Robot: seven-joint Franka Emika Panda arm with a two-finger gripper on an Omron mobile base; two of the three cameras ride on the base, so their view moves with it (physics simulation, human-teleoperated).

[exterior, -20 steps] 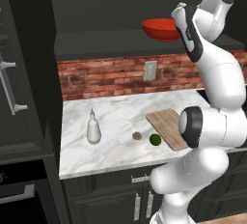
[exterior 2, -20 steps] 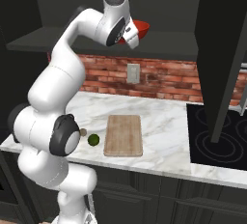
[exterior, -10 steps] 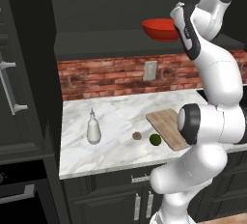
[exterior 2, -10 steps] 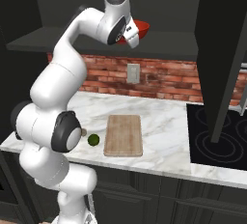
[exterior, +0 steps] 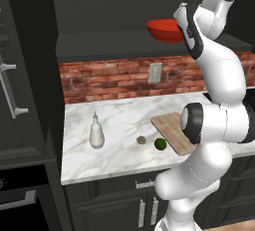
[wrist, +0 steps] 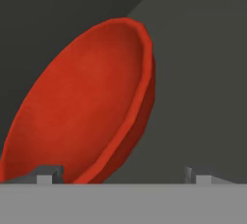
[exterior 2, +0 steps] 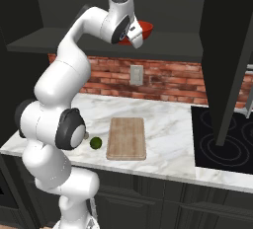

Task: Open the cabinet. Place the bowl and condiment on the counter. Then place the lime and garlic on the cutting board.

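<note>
The cabinet (exterior: 114,51) stands open, its door (exterior 2: 228,50) swung out to the right. On its shelf rests the red bowl (exterior: 164,30) (exterior 2: 145,27) (wrist: 87,112). My gripper (exterior: 181,15) (exterior 2: 136,38) (wrist: 123,175) is open at the bowl's near rim, which lies between the fingertips in the hand view. Down on the marble counter (exterior: 119,118) (exterior 2: 168,141) stands the white condiment (exterior: 96,131). The garlic (exterior: 141,139) and the lime (exterior: 160,143) (exterior 2: 96,142) lie on the marble just left of the cutting board (exterior: 172,128) (exterior 2: 127,137).
A black stovetop (exterior 2: 222,146) adjoins the counter on the right, under the open door. A brick backsplash with a wall outlet (exterior: 155,72) runs behind. A tall dark side cabinet (exterior: 20,90) with a bar handle stands to the left.
</note>
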